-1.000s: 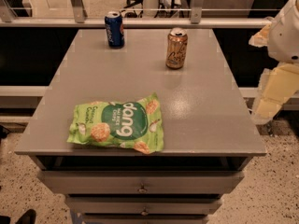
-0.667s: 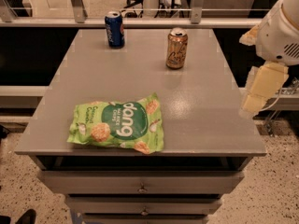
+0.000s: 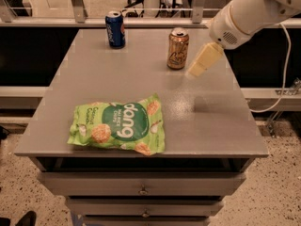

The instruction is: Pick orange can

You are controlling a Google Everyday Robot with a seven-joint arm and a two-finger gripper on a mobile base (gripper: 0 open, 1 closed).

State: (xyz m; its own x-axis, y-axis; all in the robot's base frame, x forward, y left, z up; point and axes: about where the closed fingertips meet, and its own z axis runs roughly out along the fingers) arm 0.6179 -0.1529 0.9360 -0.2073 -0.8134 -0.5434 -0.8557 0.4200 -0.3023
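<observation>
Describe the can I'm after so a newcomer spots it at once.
On the grey table, two cans stand apart near the far edge. The orange can is the right-hand one, with the cream tool just to its right. Its golden-tan body with script lettering sets it apart from the blue can and the green snack bag.
</observation>
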